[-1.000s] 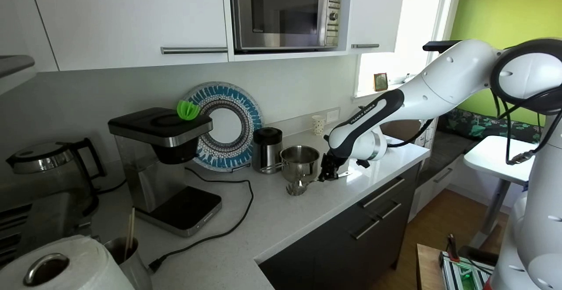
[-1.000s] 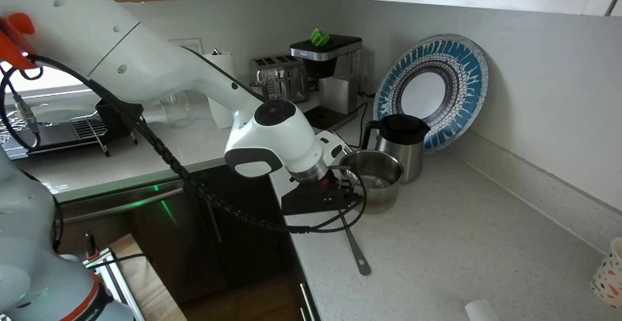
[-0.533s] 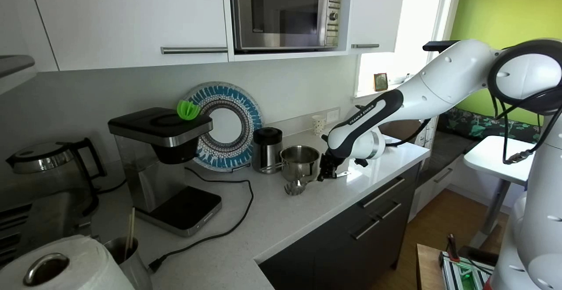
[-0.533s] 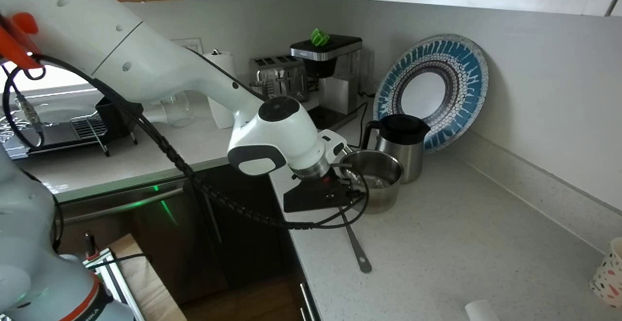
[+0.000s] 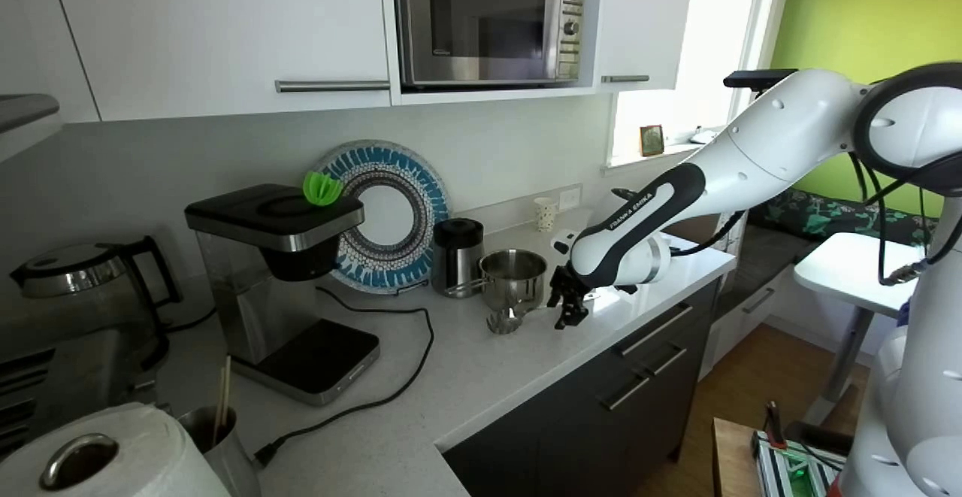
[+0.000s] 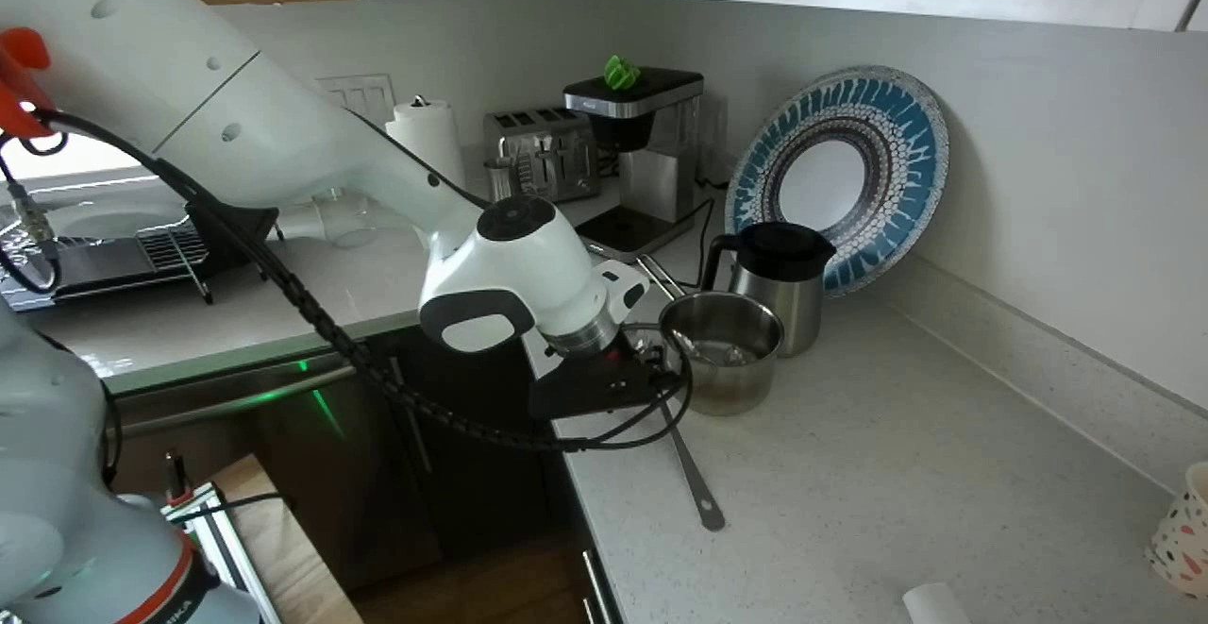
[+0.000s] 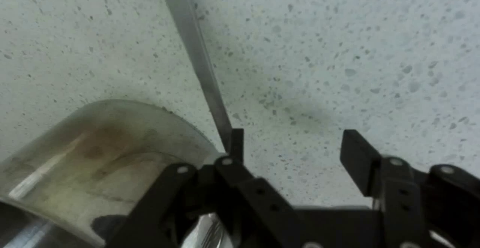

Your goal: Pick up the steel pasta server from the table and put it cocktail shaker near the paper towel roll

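Silver and slim, the pasta server [image 5: 505,322] lies beside the pot [image 5: 511,292], just below mid-frame in an exterior view, while the gripper [image 7: 294,145] stands wide and empty alongside, probably so it can straddle the handle [image 7: 203,64].

I'm seeing silver pasta server [image 7: 200,60], black tool [image 7: 294,152], white paper towel roll [image 5: 146,452]. Pale table [image 7: 337,53] is showing grey flecks; plate [image 6: 832,176] is wearing blue-and-white rings; far wall [image 5: 872,23] is glowing lime green.

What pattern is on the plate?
The plate has a white centre, dark patterned rings, then a blue-and-white streaked band; clearest in an exterior view.
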Action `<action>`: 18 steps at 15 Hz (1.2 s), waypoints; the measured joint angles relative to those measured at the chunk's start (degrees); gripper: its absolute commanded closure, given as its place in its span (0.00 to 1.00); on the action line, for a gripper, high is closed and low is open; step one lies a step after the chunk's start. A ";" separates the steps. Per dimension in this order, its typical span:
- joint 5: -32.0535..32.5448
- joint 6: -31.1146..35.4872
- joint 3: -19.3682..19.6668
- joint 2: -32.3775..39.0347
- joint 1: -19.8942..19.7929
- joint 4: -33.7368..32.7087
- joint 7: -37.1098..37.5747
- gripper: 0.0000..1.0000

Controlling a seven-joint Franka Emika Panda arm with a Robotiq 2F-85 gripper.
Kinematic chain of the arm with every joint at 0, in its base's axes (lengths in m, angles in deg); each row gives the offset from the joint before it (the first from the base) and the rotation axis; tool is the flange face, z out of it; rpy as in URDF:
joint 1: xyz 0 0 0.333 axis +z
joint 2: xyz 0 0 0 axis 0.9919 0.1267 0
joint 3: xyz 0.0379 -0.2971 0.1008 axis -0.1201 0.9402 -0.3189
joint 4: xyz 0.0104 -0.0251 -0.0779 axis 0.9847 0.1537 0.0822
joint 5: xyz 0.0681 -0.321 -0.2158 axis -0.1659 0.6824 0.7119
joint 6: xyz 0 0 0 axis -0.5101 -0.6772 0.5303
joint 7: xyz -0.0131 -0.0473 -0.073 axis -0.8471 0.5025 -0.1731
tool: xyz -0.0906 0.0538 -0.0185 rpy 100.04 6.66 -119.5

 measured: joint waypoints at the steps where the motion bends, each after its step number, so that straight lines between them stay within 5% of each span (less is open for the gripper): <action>1: 0.58 1.58 0.00 -0.14 0.03 0.63 0.53 0.00; 4: 1.56 5.12 0.15 -0.24 0.00 1.27 1.68 0.00; 10: 2.24 5.19 0.67 1.63 -0.10 -1.50 3.93 0.25; 12: 2.24 5.06 0.86 2.91 -0.16 -2.90 4.89 0.51; 18: 2.23 2.95 1.52 5.30 -0.26 -5.91 5.96 0.96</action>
